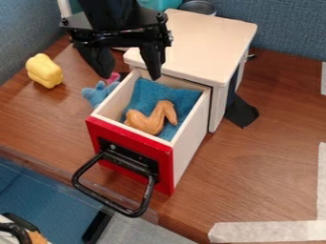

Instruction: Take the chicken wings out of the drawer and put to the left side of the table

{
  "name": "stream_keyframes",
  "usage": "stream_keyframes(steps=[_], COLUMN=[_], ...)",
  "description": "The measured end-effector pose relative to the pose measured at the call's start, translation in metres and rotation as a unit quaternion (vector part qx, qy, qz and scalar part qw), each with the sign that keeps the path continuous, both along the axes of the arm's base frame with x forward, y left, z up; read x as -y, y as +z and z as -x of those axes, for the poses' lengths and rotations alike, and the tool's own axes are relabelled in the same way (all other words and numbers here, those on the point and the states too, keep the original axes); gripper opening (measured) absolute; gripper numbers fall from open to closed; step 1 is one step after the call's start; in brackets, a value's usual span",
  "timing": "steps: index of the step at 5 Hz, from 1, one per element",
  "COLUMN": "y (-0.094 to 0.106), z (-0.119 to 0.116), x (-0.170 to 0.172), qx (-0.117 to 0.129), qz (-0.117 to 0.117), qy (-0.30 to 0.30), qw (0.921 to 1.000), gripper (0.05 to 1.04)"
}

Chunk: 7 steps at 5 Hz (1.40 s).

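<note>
Tape (pixel 274 231) lies well in front of my parted fingers (pixel 152 59), which I'd best centre over the wing (pixel 150 124) before dipping inside the drawer (pixel 189 150).

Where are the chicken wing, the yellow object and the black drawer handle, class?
Chicken wing (pixel 151 121): camera view, on its bent middle.
Yellow object (pixel 45 71): camera view, on its upper surface.
Black drawer handle (pixel 110 203): camera view, on its front bar.
</note>
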State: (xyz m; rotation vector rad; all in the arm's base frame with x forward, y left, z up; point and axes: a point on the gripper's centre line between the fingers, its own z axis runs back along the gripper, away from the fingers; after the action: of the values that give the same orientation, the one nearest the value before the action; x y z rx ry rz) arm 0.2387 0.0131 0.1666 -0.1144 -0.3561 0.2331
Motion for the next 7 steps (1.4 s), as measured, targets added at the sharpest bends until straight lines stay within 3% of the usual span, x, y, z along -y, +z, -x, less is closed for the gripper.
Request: stream_keyframes(steps=[1,2,3,5,7], y=[-0.006,-0.015,-0.023,-0.031,-0.043], z=[0.002,0.000,-0.003,-0.011,-0.015], x=[0.001,0.002,0.001,0.001,0.000], qx=[-0.011,-0.022,-0.027,-0.033,-0.023], qz=[0.001,-0.019,-0.046,-0.102,-0.132], qy=[-0.009,-0.095,-0.176,-0.297,-0.325], qw=[0.9999,0.9950,0.9830,0.9489,0.9363], gripper=[1.000,1.000,1.000,1.000,1.000])
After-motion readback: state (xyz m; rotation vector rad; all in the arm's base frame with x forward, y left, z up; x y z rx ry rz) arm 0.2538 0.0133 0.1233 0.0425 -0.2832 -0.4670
